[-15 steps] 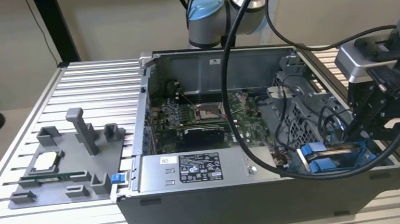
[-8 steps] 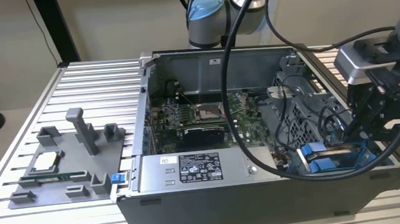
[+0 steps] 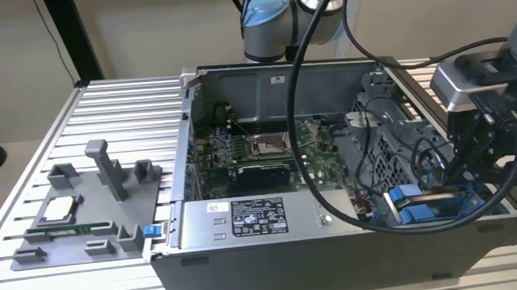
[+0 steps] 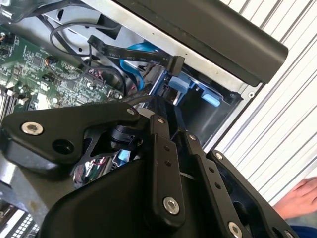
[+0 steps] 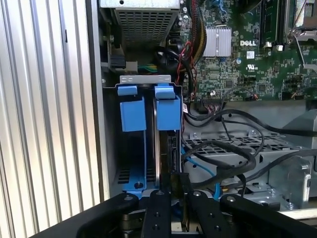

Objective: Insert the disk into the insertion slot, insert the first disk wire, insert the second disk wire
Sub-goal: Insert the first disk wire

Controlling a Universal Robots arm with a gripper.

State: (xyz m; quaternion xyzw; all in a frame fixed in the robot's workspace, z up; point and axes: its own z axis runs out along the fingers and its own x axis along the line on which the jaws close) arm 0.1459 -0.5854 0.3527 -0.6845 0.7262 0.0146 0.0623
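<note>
One computer case (image 3: 338, 265) lies open on the slatted metal surface (image 3: 103, 107); beside it, toward the exterior view's left, sits one grey tray (image 3: 92, 216) of small parts; inside the case, along its near wall, is one grey box with a white sticker (image 3: 245, 220). One arm (image 3: 264, 23) reaches over the case; its one end effector (image 5: 177, 196) hangs above the corner of the case at the exterior view's right, over the insertion slot (image 5: 132, 173).

In the first wrist view two blue tabs stand side by side at the slot's far end, the first tab (image 5: 132, 111) toward the case wall, the second tab (image 5: 167, 111) toward the circuit board (image 5: 247, 59); the one disk (image 5: 167, 148) stands on edge in the slot below the second tab; the compartment below the first tab shows bare perforated metal.

The end effector sits right at the disk's near edge; it is closed, but whether on the disk, I cannot tell.

In the second wrist view one flat black wire (image 4: 148, 57) ends in a plug hanging free above the slot; one blue wire (image 4: 134, 64) curls just behind it; one hand (image 4: 297, 198) rests outside the case.
</note>
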